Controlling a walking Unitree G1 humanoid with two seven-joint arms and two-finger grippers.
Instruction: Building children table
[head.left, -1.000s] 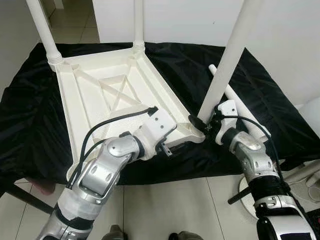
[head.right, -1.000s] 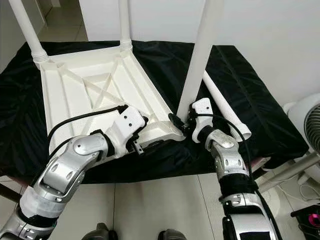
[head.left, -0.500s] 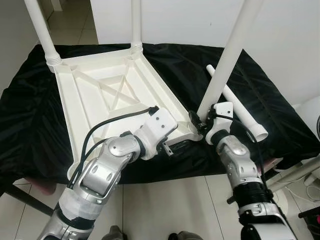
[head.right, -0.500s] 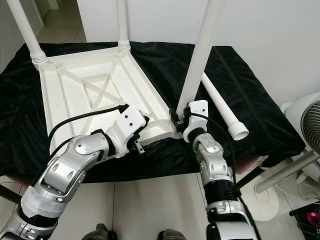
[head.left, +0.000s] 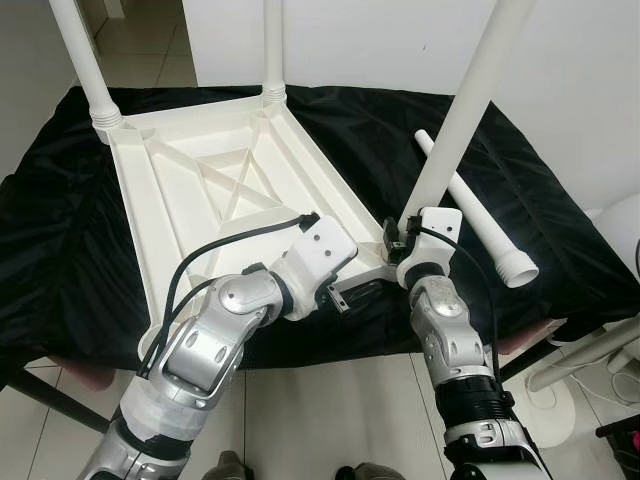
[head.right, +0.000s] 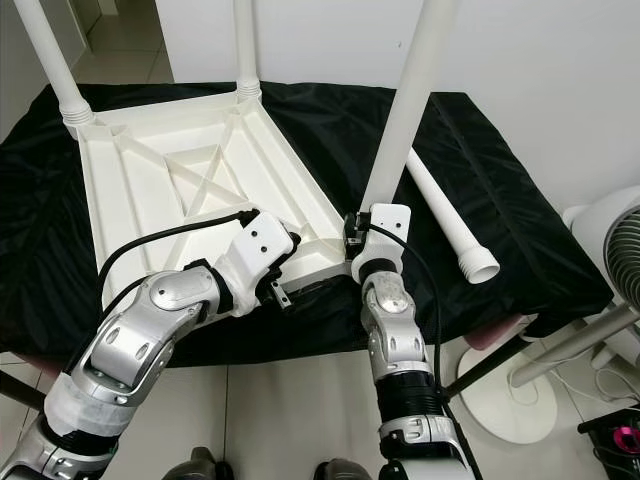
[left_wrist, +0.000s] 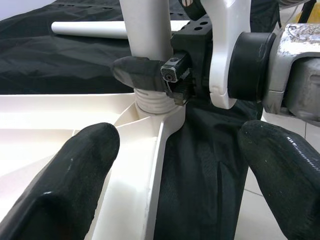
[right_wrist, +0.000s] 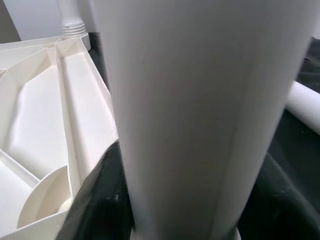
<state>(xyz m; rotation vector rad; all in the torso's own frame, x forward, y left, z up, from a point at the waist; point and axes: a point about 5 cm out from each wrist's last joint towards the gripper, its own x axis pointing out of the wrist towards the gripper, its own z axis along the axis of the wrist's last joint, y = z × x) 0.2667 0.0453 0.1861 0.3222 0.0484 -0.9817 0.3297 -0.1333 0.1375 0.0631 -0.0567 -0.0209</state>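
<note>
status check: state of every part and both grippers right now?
Tabletop: upside down on the black cloth.
Two far legs: upright in their corners.
Near leg: standing tilted in its corner socket.
Loose leg: lying on the cloth.
Right gripper: shut on near leg.
Left gripper: open beside the tabletop's edge.

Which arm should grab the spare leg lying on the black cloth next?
Probably the left: its left gripper is open at the tabletop's edge, though the loose leg lies on the right. The right gripper is clamped on the standing leg.
</note>
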